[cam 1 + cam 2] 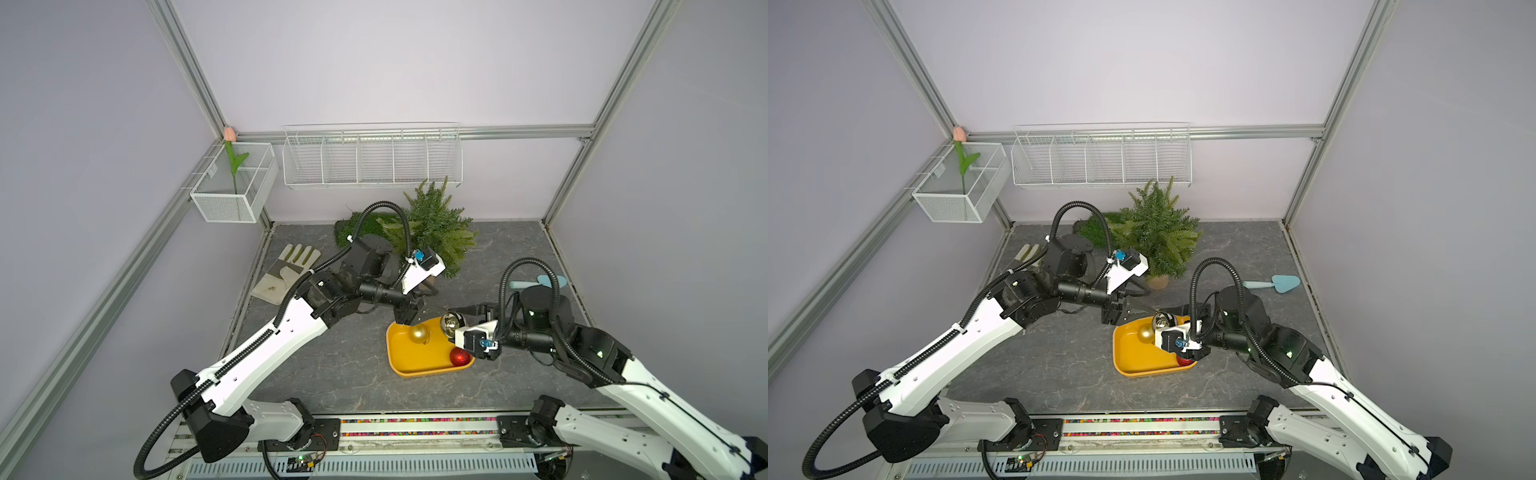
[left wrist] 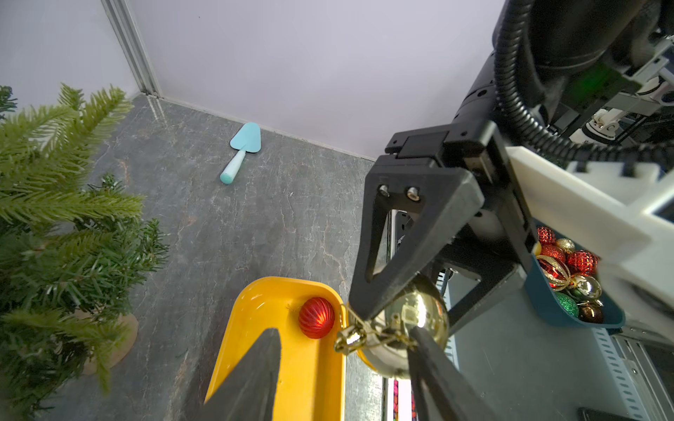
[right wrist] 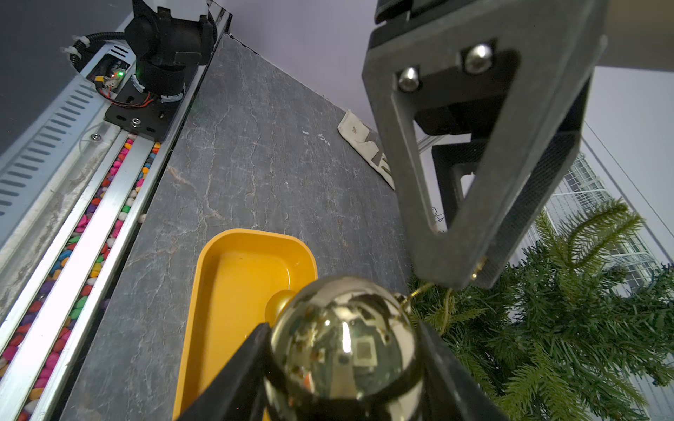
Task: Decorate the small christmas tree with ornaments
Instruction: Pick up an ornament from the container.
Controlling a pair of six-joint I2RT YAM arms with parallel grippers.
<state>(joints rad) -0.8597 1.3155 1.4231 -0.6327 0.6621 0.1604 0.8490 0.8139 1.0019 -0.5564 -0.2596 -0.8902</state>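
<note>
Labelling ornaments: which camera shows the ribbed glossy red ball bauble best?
Left wrist view: the ribbed glossy red ball bauble sits large and unobstructed in the yellow plastic tray. In a top view it is small but clear; in a top view the right arm hides most of it. Right wrist view misses it.

- A robot lab cell is indicated: lilac panels (image 1: 374, 62) are framed by aluminium profiles (image 1: 189, 70).
- A left arm (image 1: 266, 345) and a right arm (image 1: 648, 409) are bolted along the worktop's (image 1: 332, 374) front edge.

I've got both arms stretched inward
Left gripper (image 2: 343, 331) jaws apart, right gripper (image 3: 343, 328) clamped on the shiny gold bauble (image 1: 449, 323).
</note>
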